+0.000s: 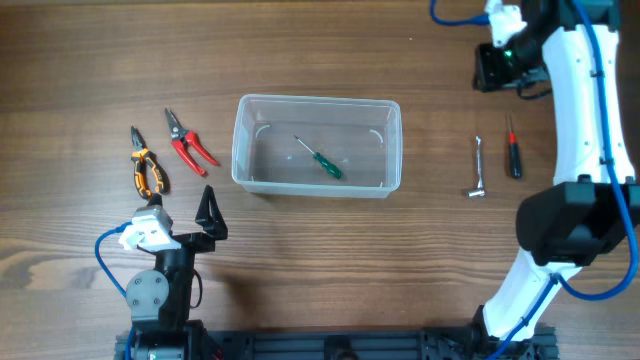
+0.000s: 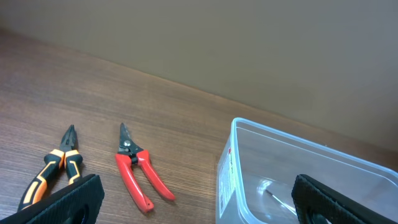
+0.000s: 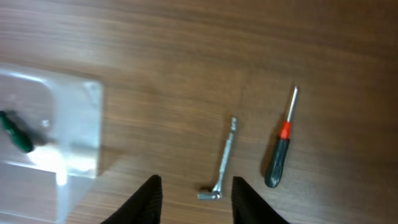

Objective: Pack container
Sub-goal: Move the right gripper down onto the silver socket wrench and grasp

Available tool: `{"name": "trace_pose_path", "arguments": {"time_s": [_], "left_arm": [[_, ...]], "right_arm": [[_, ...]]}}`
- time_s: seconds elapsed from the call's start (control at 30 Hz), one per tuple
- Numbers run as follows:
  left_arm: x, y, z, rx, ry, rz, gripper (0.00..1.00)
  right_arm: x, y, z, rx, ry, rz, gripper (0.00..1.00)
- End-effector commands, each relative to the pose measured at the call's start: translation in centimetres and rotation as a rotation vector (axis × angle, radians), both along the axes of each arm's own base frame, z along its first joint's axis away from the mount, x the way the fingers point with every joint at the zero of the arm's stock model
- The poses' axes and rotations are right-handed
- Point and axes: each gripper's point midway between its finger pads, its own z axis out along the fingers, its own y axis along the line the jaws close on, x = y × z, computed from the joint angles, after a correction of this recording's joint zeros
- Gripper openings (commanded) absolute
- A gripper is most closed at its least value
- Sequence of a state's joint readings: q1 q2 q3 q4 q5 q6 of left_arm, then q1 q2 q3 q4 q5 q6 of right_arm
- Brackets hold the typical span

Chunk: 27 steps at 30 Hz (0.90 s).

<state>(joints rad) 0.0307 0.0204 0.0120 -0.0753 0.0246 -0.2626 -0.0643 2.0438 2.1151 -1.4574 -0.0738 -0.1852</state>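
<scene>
The clear plastic container stands at the table's middle, with a green-handled screwdriver lying inside. Its left corner shows in the left wrist view, and a corner with the green handle shows in the right wrist view. My left gripper is open and empty, well above the table near the front left, facing the container. My right gripper is open and empty, high at the back right; in its wrist view a silver wrench lies below, between its fingers.
Red-handled snips and orange-black pliers lie left of the container; both show in the left wrist view. The silver wrench and a red-black screwdriver lie to its right.
</scene>
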Motion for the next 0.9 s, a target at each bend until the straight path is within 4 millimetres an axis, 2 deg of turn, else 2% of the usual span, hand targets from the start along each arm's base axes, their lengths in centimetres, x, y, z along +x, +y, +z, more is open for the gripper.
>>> {"name": "trace_pose_path", "arguments": {"time_s": [0.0,0.07,0.1,0.17,0.37,0.6,0.77,0.87], "left_arm": [[0.0,-0.3,-0.2,0.023,0.002,-0.017,1.00],[0.0,-0.3,-0.2,0.023,0.002,-0.017,1.00],[0.0,-0.3,-0.2,0.023,0.002,-0.017,1.00],[0.0,-0.3,-0.2,0.023,0.002,-0.017,1.00],[0.0,-0.3,-0.2,0.023,0.002,-0.017,1.00],[0.0,-0.3,-0.2,0.023,0.002,-0.017,1.00],[0.0,-0.3,-0.2,0.023,0.002,-0.017,1.00],[0.0,-0.3,-0.2,0.023,0.002,-0.017,1.00]], "right_arm": [[-1.1,-0.6,-3.4,0.018,0.075,0.003,0.35],[-1.7,-0.7,-5.5,0.019,0.113,-0.002,0.35],[-2.4,-0.9,-7.5,0.008,0.146,-0.004,0.36],[-3.5,-0.8,-10.0,0.014,0.189,-0.012,0.36],[-6.3,-0.7,-14.9,0.014,0.269,-0.032,0.36],[-8.9,-1.5,-17.6,0.003,0.336,-0.078,0.36],[-8.9,-1.9,-17.7,0.006,0.332,-0.088,0.40],[-8.8,-1.2,-17.7,0.046,0.330,-0.087,0.40]]}}
